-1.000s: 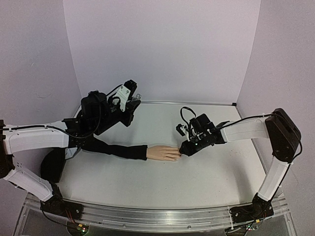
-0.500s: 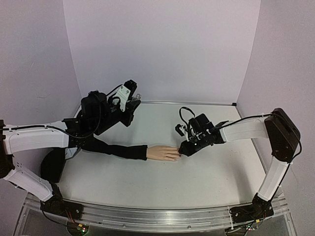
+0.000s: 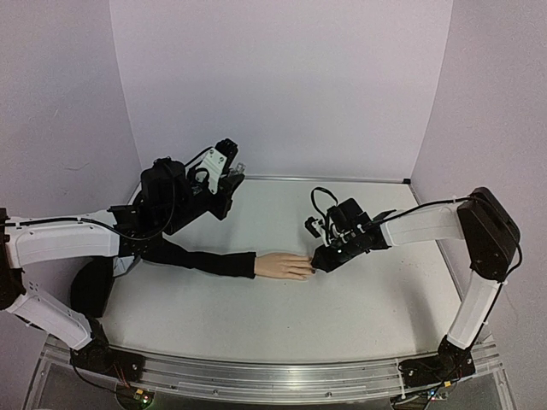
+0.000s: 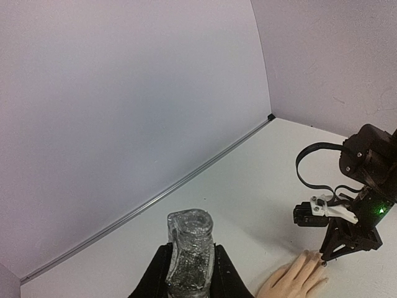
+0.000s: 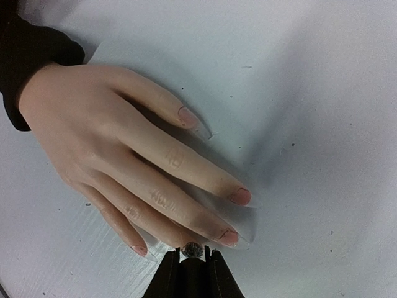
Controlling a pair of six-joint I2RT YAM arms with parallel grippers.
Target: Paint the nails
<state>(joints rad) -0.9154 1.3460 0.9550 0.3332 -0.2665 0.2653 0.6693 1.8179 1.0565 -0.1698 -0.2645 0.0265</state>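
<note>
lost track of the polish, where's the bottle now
In the left wrist view the bottle is clamped in the left gripper; from above that is the back left of the table, near the rear wall, apart from the hand.

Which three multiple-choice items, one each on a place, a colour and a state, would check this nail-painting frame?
1. Where is the right tool?
A. at the finger ends of the mannequin hand
B. up by the far wall
C. over the near rail

2. What colour is the sleeve?
A. white
B. red
C. black

3. What is the left tool doing?
A. hanging open and empty
B. shut on a glittery bottle
C. pressing on the palm

Key:
1 A: the top and right wrist views show its tip, clamped on a small applicator, right at the finger ends.
2 C: the sleeve is black against the pale table.
3 B: the left wrist view shows it gripping the bottle's sides.
</note>
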